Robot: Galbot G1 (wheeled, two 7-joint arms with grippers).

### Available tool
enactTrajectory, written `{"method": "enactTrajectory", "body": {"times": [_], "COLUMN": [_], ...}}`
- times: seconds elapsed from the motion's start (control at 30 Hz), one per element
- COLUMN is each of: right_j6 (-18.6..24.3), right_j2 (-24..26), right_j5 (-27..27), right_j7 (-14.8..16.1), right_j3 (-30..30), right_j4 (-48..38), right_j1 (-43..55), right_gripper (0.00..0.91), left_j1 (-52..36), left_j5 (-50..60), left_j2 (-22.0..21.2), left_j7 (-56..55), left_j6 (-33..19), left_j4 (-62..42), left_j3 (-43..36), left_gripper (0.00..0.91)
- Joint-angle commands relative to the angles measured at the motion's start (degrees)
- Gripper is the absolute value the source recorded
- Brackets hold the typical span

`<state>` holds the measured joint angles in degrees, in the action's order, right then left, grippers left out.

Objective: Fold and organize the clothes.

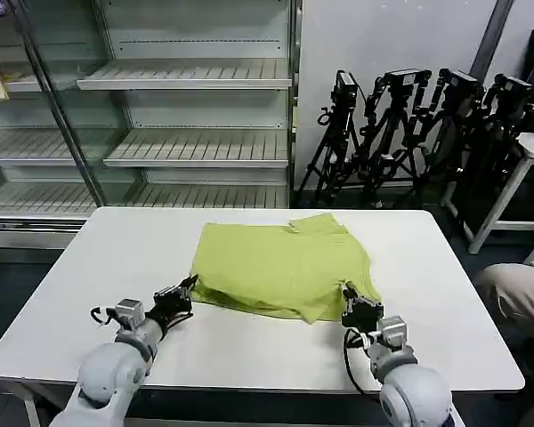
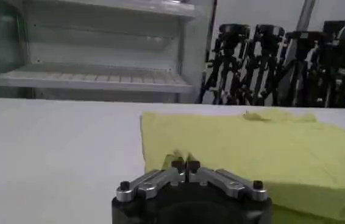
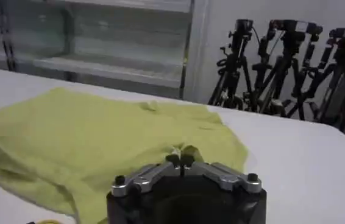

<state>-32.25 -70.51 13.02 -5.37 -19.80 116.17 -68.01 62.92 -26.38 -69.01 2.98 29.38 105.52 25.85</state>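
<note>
Your lime yellow-green T-shirt (image 1: 280,267) lies partly folded in the middle of the white counter (image 1: 98,267), plain side up, its layers bunched along the near edge and a small fold of cloth sticking up at its far side. Your left gripper (image 1: 185,292) sits low over the counter at the shirt's near left corner; in the left wrist view its fingers (image 2: 178,164) are pressed together on the shirt's near edge (image 2: 160,159). Your right gripper (image 1: 351,298) sits at the shirt's near right corner, and in the right wrist view its fingers (image 3: 172,161) are likewise closed on a pinch of the yellow-green cloth (image 3: 69,137). Both arms reach in from the near side of the counter, well apart from each other. Behind the counter stand empty metal shelves (image 1: 196,76) and a row of black camera tripods (image 1: 400,133) against the wall; a second white table (image 1: 529,151) shows at the right.
</note>
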Motion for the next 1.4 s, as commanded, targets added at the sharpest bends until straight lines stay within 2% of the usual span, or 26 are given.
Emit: {"method": "enactTrajectory", "body": {"times": [0.03, 0.3, 0.33, 0.37, 0.4, 0.43, 0.53, 0.83, 1.07, 1.23, 1.27, 1.3, 1.33, 1.37, 1.4], "right_j6": [-0.09, 0.19, 0.18, 0.2, 0.2, 0.2, 0.02, -0.39, -0.9, -0.93, -0.94, -0.95, -0.97, -1.0, -1.04], "right_j2": [-0.04, -0.65, -0.76, -0.79, -0.83, -0.91, -1.3, -0.59, 2.09, 2.57, 2.43, 2.24, 2.14, 2.16, 2.24], "right_j5": [-0.48, -0.76, -0.77, -0.76, -0.78, -0.92, -1.88, -0.22, 2.29, 1.98, 1.99, 2.07, 2.16, 2.34, 3.09], "right_j7": [0.65, 1.28, 1.31, 1.41, 1.51, 1.64, 1.43, 0.67, 0.52, 1.08, 1.06, 1.07, 1.08, 1.1, 0.87], "right_j3": [0.28, 0.81, 0.85, 0.92, 1.02, 1.2, 1.17, -2.65, -6.09, -7.8, -8.03, -8.59, -8.92, -9.16, -9.34], "right_j4": [-5.96, -8.34, -8.54, -8.65, -8.72, -8.83, -8.92, -6.93, 1.69, 4.97, 5.07, 5.15, 4.99, 4.77, 4.27], "right_j1": [5.19, 6.72, 6.78, 6.79, 6.77, 6.73, 6.63, 5.5, -2.67, -9.38, -9.91, -10.92, -11.35, -11.6, -11.61], "right_gripper": [0.0, 0.0, 0.423, 0.907, 0.907, 0.907, 0.907, 0.907, 0.907, 0.907, 0.584, 0.343, 0.02, 0.0, 0.0], "left_j1": [-4.7, -5.13, -5.09, -5.0, -4.85, -4.68, -4.13, -2.78, 2.51, 4.85, 4.93, 4.92, 4.81, 4.69, 4.55], "left_j5": [-0.11, 0.5, 0.63, 0.77, 1.1, 1.48, 4.03, 2.6, 1.81, 2.19, 2.22, 2.53, 3.09, 3.51, 4.32], "left_j2": [-0.3, -0.15, -0.12, -0.07, -0.03, 0.02, 0.04, 1.16, 2.94, 3.04, 2.92, 2.73, 2.53, 2.49, 2.45], "left_j7": [0.1, 0.37, 0.45, 0.52, 0.65, 0.72, 0.51, 0.06, -0.55, 0.49, 0.75, 0.66, 0.73, 0.61, 0.58], "left_j6": [-0.16, -0.11, -0.07, -0.09, -0.08, 0.0, 0.74, 0.45, 2.62, 3.66, 3.69, 3.71, 3.73, 3.75, 3.76], "left_j4": [-4.49, -6.45, -6.54, -6.65, -6.73, -6.78, -6.84, -4.04, 2.9, 3.77, 3.62, 3.32, 2.87, 2.62, 2.15], "left_j3": [-0.98, -1.32, -1.36, -1.42, -1.49, -1.52, -1.48, 0.42, 0.46, 0.4, 0.48, 0.46, 0.42, 0.28, 0.17], "left_gripper": [0.0, 0.02, 0.02, 0.03, 0.524, 0.907, 0.907, 0.907, 0.907, 0.907, 0.907, 0.907, 0.897, 0.645, 0.151]}}
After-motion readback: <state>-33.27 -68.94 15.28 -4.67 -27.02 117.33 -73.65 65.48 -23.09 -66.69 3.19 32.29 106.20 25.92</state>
